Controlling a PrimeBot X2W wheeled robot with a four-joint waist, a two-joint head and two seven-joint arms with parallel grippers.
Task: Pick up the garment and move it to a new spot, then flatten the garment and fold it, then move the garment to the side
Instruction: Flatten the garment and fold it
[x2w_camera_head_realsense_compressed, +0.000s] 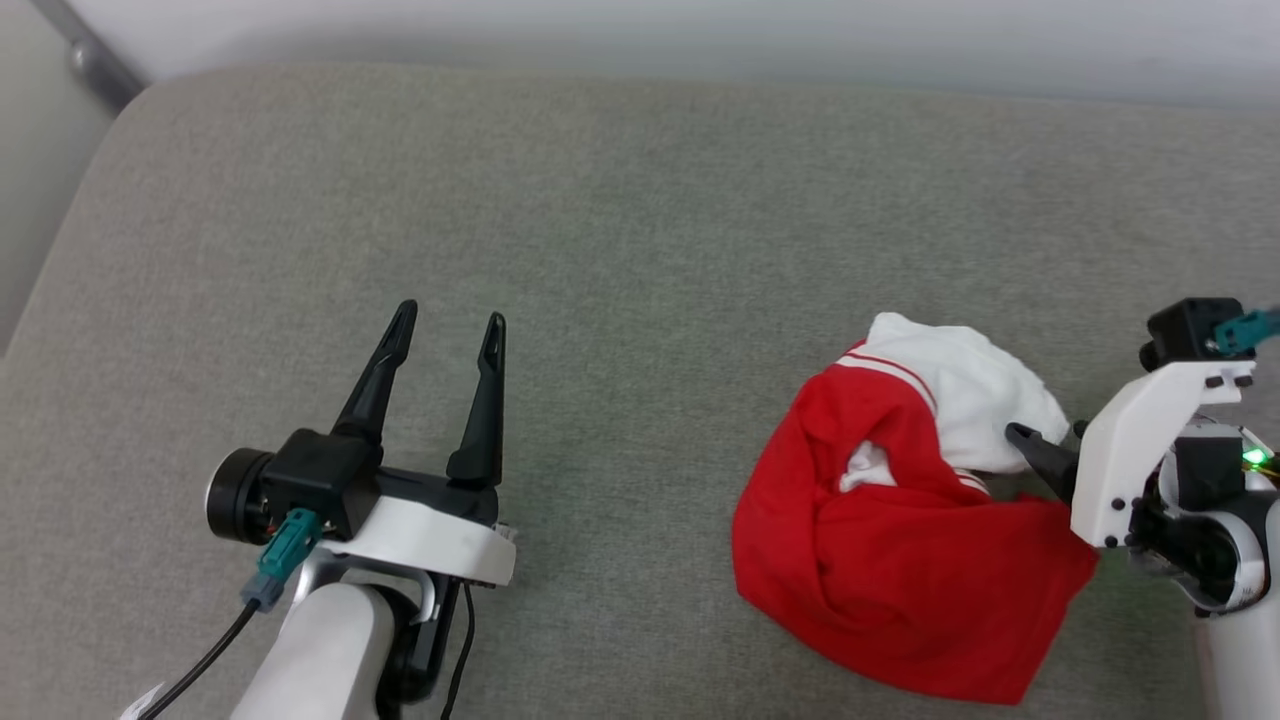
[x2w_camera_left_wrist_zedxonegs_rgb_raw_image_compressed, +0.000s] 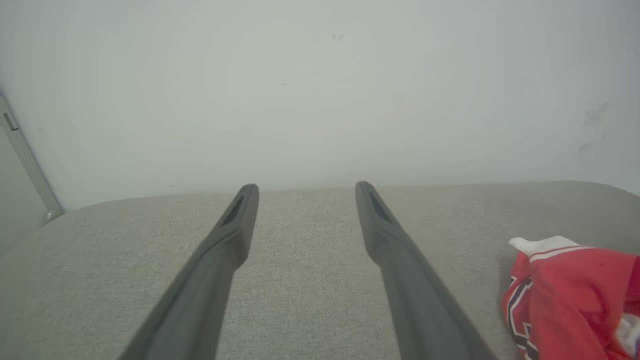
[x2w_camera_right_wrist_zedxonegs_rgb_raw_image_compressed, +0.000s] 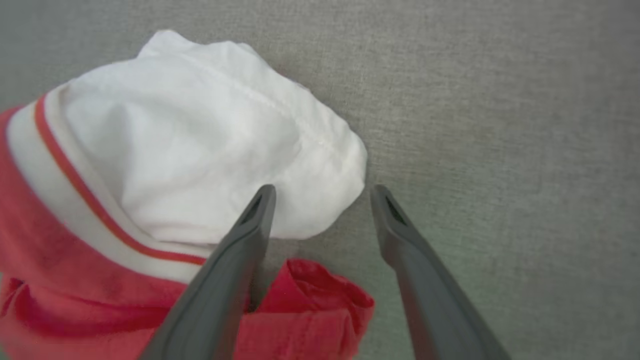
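The garment (x2w_camera_head_realsense_compressed: 900, 540) lies crumpled in a heap on the grey cushion at the right, red with a white sleeve (x2w_camera_head_realsense_compressed: 975, 385) on top. It also appears as a red bundle with black lettering, the garment (x2w_camera_left_wrist_zedxonegs_rgb_raw_image_compressed: 575, 295), at the lower right of the left wrist view. My right gripper (x2w_camera_head_realsense_compressed: 1045, 435) hovers open at the heap's right edge. In its wrist view the right gripper (x2w_camera_right_wrist_zedxonegs_rgb_raw_image_compressed: 324, 191) has one finger over the white sleeve (x2w_camera_right_wrist_zedxonegs_rgb_raw_image_compressed: 200, 140) and the other over bare cushion, holding nothing. My left gripper (x2w_camera_head_realsense_compressed: 450, 320) stands open and empty well to the left; between the left gripper's (x2w_camera_left_wrist_zedxonegs_rgb_raw_image_compressed: 306, 189) fingers lies only cushion.
The grey fabric cushion (x2w_camera_head_realsense_compressed: 640, 220) spreads wide between and behind the grippers. A pale wall (x2w_camera_left_wrist_zedxonegs_rgb_raw_image_compressed: 320, 90) rises behind its far edge. A metal bar (x2w_camera_head_realsense_compressed: 90, 60) runs down at the far left corner, where the cushion's rounded edge drops off.
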